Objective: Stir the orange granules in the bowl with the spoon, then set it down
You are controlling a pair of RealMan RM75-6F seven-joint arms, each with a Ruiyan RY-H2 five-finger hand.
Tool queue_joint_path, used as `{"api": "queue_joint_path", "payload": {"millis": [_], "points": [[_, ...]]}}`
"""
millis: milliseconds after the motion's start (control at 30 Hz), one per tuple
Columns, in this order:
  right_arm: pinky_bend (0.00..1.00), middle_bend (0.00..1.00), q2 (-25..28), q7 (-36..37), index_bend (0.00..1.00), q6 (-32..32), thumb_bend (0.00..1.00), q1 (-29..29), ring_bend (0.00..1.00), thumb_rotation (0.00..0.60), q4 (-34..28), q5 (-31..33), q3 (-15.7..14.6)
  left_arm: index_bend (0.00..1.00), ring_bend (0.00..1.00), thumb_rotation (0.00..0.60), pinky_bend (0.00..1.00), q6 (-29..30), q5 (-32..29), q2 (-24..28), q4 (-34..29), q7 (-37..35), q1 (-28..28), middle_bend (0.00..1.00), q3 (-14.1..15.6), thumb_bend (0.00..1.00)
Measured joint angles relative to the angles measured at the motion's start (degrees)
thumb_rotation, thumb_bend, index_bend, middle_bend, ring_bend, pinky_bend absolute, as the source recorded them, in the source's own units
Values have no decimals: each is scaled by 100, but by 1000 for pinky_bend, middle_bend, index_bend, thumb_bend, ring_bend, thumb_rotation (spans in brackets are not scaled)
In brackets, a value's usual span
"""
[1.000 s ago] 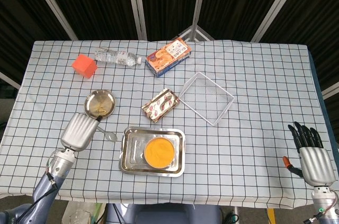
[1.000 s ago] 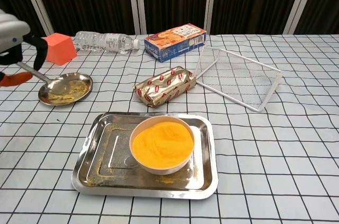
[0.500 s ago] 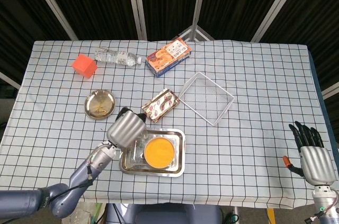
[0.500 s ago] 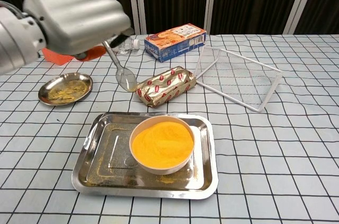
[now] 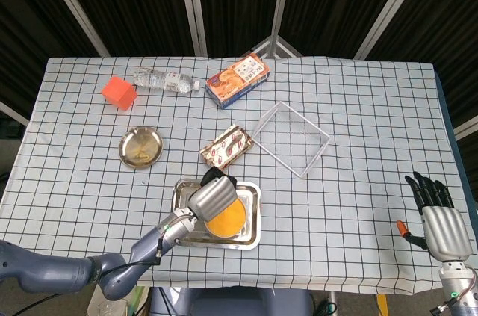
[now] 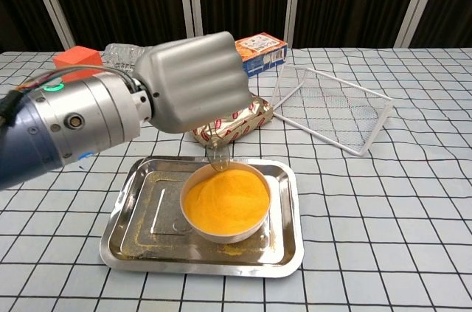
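Note:
A white bowl [image 6: 226,200] full of orange granules [image 5: 227,216] stands in a steel tray [image 6: 125,231] near the table's front edge. My left hand [image 6: 195,83] hovers over the bowl's far side and grips a clear plastic spoon [image 6: 217,156] that points down. The spoon's tip is at the far rim of the bowl, and I cannot tell whether it touches the granules. In the head view the left hand [image 5: 213,195] covers part of the bowl and hides the spoon. My right hand [image 5: 439,217] rests at the front right table edge, fingers spread, holding nothing.
A small metal dish [image 5: 140,146] with orange residue lies left of the tray. Behind the tray lie a foil snack pack [image 5: 225,146] and a white mesh basket [image 5: 291,139]. At the back are an orange cube [image 5: 119,93], a water bottle [image 5: 166,80] and a biscuit box [image 5: 237,79].
My left hand has carried the spoon rightward from beside the small dish to above the bowl, lowering its tip to the bowl's far rim. The right hand has stayed put.

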Motion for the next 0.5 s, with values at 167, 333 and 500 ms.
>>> {"api": "queue_joint_path", "payload": {"millis": [167,333,500], "points": [[0,0,12,38,0,-22,360,7,0,600,-12,19,3,783,970,600,972,-29,-124,-146,151,145,-130,1000,81,772],[0,0,20,52,0,-35,360,13,0,600,-23,33,7,783,970,600,972,-59,-142,-215,228,185,-232,1000,142,772],[0,0,25,59,0,-34,360,14,0,600,-29,34,5,784,970,600,972,-37,-184,-276,305,223,-302,1000,212,771]]}}
